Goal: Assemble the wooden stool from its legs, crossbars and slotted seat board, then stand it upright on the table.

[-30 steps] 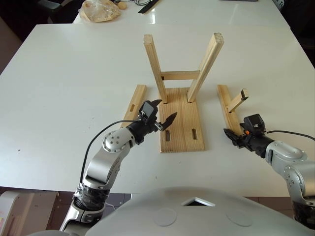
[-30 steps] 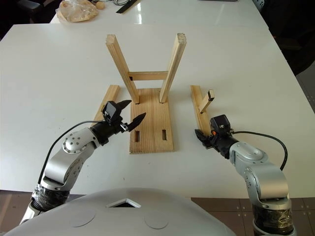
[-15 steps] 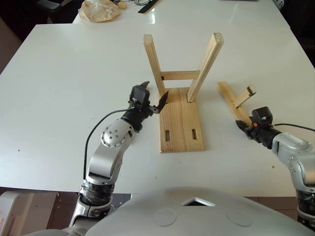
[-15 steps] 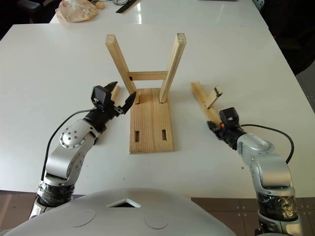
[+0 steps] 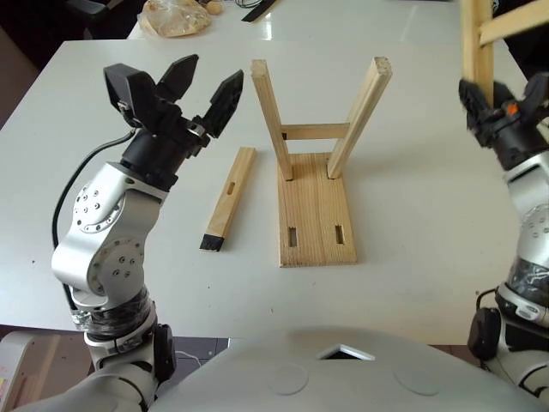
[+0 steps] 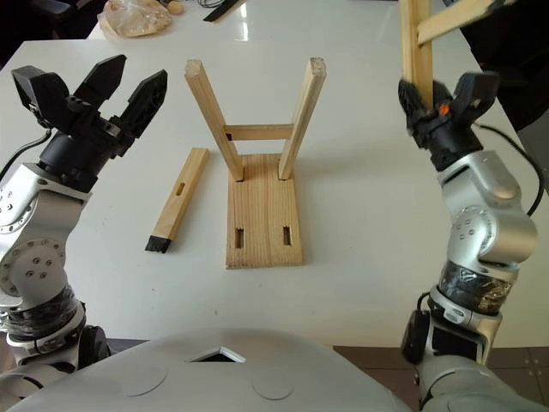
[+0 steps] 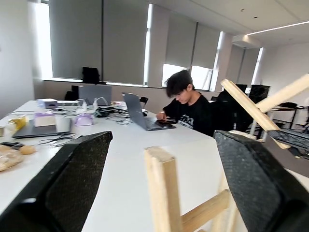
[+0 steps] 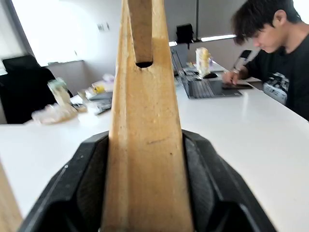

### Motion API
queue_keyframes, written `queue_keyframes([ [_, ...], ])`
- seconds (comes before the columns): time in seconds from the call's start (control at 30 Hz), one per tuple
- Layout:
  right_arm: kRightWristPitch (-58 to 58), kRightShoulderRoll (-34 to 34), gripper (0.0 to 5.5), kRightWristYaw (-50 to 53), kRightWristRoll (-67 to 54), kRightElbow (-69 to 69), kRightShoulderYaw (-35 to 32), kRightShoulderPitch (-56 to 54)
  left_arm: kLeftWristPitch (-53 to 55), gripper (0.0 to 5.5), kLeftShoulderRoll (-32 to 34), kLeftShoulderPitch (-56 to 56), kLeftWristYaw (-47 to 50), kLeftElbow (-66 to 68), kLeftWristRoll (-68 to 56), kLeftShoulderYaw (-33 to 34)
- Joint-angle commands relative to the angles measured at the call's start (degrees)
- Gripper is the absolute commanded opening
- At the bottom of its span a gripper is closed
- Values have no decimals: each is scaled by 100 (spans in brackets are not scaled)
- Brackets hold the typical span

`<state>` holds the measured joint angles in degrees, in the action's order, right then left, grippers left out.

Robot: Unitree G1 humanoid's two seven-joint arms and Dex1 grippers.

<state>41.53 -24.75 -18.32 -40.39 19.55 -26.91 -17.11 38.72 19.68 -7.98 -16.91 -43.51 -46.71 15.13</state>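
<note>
The seat board [image 5: 316, 215] lies flat on the white surface [image 5: 103, 137], nearest to the robot. Two empty slots [image 5: 293, 235] show at its near end. At 9 o'clock from the board, just beside it but not touching, a loose leg [image 5: 230, 196] lies flat too. Its near end is dark, and there is a slot in its side.

At the far end of the board, two legs [image 5: 271, 120] stand up from it. They lean apart a little toward the top. A crossbar [image 5: 314, 131] joins them part of the way up.

The left arm [image 5: 107, 202] is high in the air at about 10 o'clock from the board. Its jaws are spread wide and hold nothing. Its black fingers [image 5: 227, 90] are near the top of the left standing leg but do not touch it.

The right arm [image 6: 480, 184] is high in the air at about 2 o'clock from the board. Its jaws are clenched on another leg [image 6: 415, 43], gripping it at its bottom end. This leg is held at a slant, well above the surface, and its top runs out of sight. A second crossbar [image 6: 455, 19] sticks out of it and slants up to the right.

Farther back, at 11 o'clock, a see-through bag [image 5: 174, 17] with something pale brown in it sits on the next surface.
</note>
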Motion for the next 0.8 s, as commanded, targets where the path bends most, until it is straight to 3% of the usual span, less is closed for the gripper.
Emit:
queue_keyframes([
  [0.03,1119,-226,206,-188,-3022,629,-114,-821,260,392,212,-204,-202,-505,-1436,-216],
  [0.17,1564,-714,206,-613,-4457,669,205,-1002,326,392,452,-488,-458,-333,-2566,-270],
  [0.33,1951,-1424,206,-1554,-4946,675,454,-1000,452,392,813,-989,-580,12,-3201,-438],
  [0.8,1724,-2063,206,-3464,-3985,704,1247,-558,246,392,1282,-1405,-699,212,-4228,-605],
])
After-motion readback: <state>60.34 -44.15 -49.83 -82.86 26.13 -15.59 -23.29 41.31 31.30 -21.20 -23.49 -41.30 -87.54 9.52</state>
